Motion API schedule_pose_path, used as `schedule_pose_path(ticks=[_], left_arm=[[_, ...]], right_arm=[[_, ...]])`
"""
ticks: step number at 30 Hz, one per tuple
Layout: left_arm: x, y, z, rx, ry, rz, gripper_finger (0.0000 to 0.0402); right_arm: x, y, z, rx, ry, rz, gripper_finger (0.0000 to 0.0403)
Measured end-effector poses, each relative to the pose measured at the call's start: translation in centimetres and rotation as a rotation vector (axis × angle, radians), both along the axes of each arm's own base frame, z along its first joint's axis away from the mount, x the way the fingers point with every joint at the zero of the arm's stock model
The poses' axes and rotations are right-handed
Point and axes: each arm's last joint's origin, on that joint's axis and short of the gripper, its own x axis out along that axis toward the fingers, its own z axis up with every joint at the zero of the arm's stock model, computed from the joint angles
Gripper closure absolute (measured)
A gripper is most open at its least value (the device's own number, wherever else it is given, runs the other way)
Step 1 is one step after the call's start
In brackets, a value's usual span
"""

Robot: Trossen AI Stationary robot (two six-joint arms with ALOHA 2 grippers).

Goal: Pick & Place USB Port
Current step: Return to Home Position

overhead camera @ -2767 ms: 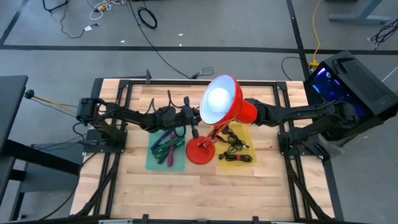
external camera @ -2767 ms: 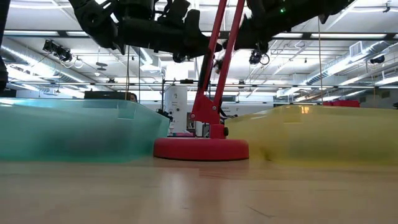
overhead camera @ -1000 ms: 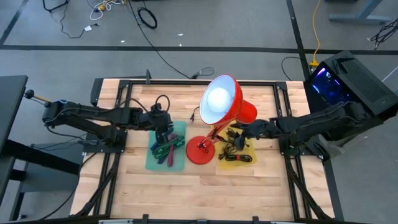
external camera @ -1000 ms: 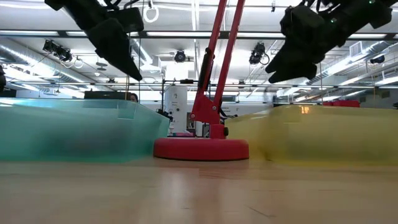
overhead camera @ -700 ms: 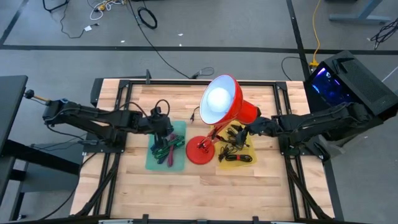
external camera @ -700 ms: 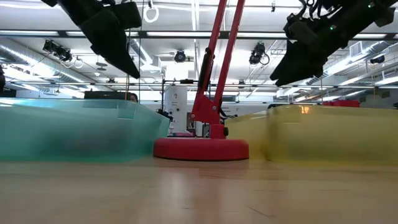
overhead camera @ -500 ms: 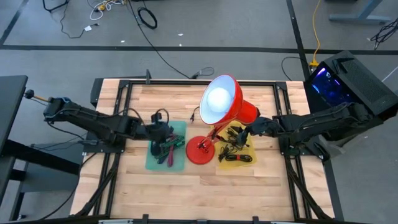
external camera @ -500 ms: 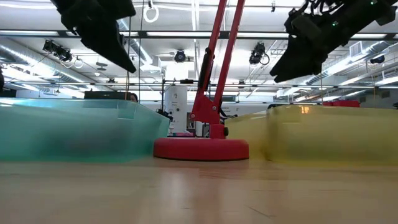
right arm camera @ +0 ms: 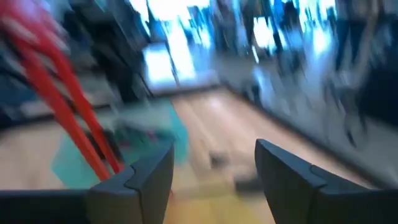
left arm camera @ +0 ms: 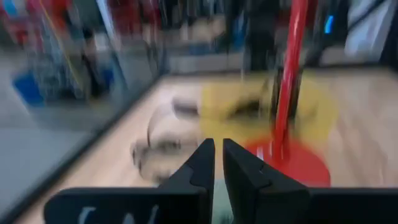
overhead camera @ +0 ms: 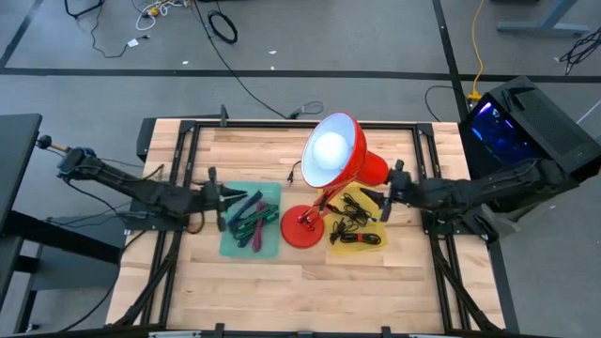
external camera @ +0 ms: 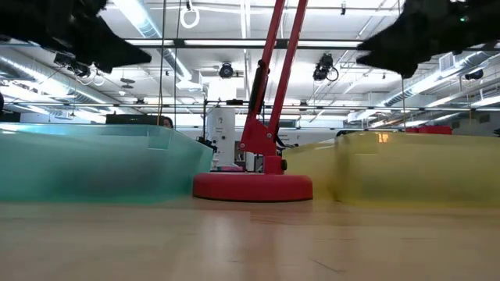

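Moved: since half a second ago both arms have drawn outward. The left gripper (overhead camera: 216, 198) has left the space over the blue bin (overhead camera: 228, 248) for its 9 o'clock rim, and the right gripper (overhead camera: 388, 193) has backed to the 3 o'clock rim of the yellow bin (overhead camera: 375, 243).
Table (overhead camera: 376, 282): we see a loose black cable on the bare wood behind the lamp, so we judge the sorting unfinished.
Lamp (overhead camera: 334, 155): its red base stands between the two bins, the shade tilted above it.
Bins: blue at 9 o'clock of the lamp base, yellow at 3 o'clock, both just beside it.
Left fingers (left arm camera: 202, 167): nearly together with only a slit between, holding nothing.
Right fingers (right arm camera: 142, 180): part open, empty.
Green patterned cables (overhead camera: 250, 225): heaped inside the blue bin.
Black cables (overhead camera: 351, 222): coiled loosely inside the yellow bin.
Handling: we take these cables to be light, limp and quick to tangle. A loop lifted alone would likely drag its neighbours.
Hold: we would pinch the stiff plug end or a bunched coil, not a single strand.
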Motion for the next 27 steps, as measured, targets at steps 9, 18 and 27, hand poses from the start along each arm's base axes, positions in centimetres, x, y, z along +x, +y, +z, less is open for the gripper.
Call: schedule_pose_path(ticks=[9,18,27], left_arm=[[-2.2,1.5,-3.1,-0.043,-0.298,-0.107,0.0378],[-2.0,2.4,-2.6,-0.013,-0.35,-0.138,0.0383],[-1.8,2.4,-3.3,-0.143,-0.303,-0.155,0.0383]], right_arm=[[-2.8,-0.5,-3.7,-0.092,-0.338,0.012,0.0179],[-2.6,-1.0,-4.2,-0.125,-0.255,-0.08,0.0179],[-2.6,-1.2,-5.0,-0.044,-0.203,-0.153,0.0179]])
